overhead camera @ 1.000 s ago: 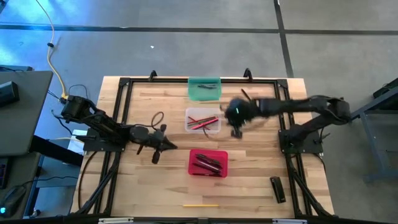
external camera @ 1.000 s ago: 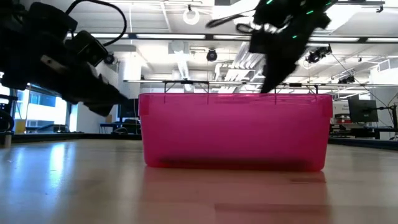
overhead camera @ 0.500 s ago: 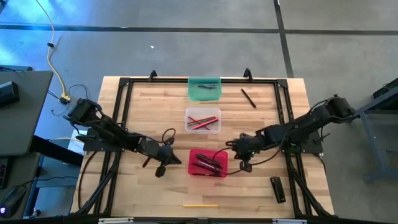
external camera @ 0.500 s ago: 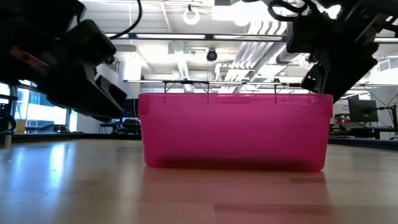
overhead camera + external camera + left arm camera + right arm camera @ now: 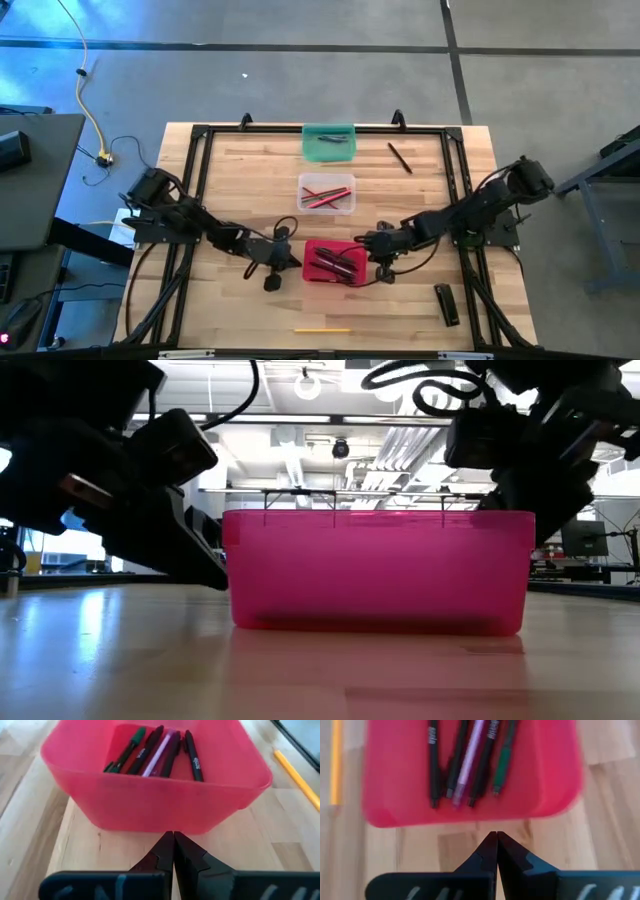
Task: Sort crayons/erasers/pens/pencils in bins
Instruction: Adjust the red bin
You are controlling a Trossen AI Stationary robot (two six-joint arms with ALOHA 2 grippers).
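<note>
Just ahead of both claws, at the near middle of the table (image 5: 250,205), a red bin (image 5: 335,262) is flanked: the left claw (image 5: 296,259) is seen against its one short side and the right claw (image 5: 372,250) against the other. Each claw is pressed fully shut and nothing is held in either; in the wrist views the paired fingertips are shown meeting in a point just short of the bin's wall, and whether they touch it cannot be told. Inside the red bin, several dark pens (image 5: 165,750) are laid side by side, with a green-capped one and a pale pink one among them. Nearer the table's front edge than the claws, a yellow pencil (image 5: 322,329) is left lying alone on the wood, and a black block (image 5: 447,304) is seen by the right arm's frame. Beyond the claws, a clear bin (image 5: 327,193) is set at mid-table with red and pink pencils (image 5: 325,196) in it. Farther still, a teal bin (image 5: 328,142) is placed at the far edge with dark sticks in it, and a lone dark pen (image 5: 400,157) is left on the table to its right, well apart from both claws.
</note>
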